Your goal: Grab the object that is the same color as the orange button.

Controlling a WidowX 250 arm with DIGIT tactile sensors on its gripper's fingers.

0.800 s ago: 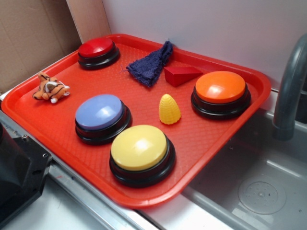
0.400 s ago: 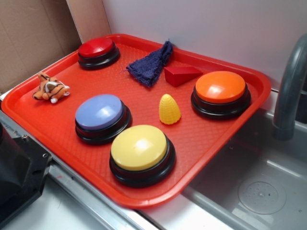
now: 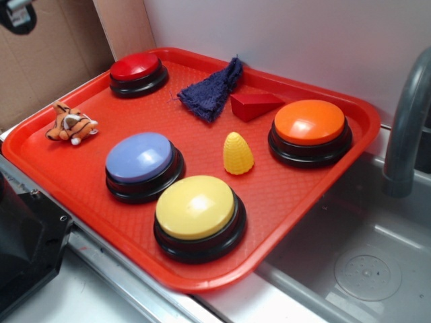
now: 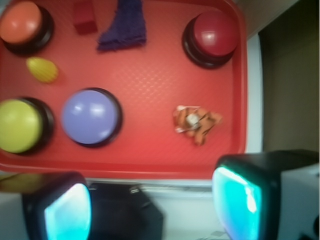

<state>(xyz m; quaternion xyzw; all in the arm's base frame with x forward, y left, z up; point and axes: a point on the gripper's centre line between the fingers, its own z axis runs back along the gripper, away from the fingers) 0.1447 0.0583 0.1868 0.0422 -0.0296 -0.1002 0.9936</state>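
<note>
The small orange plush tiger (image 3: 71, 125) (image 4: 196, 122) lies on its side at the left end of the red tray (image 3: 81, 178). The orange button (image 3: 310, 131) (image 4: 21, 24) stands at the tray's far right corner. Only a dark tip of my gripper (image 3: 17, 13) shows at the top left of the exterior view, high above and behind the tiger. In the wrist view my gripper (image 4: 152, 210) is open, with nothing between its fingers, high over the tray's near edge; the tiger is ahead and slightly right of the gap.
Also on the tray: a red button (image 3: 138, 73), a blue button (image 3: 143, 165), a yellow button (image 3: 199, 215), a yellow corn cone (image 3: 238, 153), a red wedge (image 3: 254, 105) and a blue cloth (image 3: 212, 91). A grey faucet (image 3: 407, 121) and sink lie right.
My gripper's tip has come into the exterior view at the top left. Nothing on the tray has moved.
</note>
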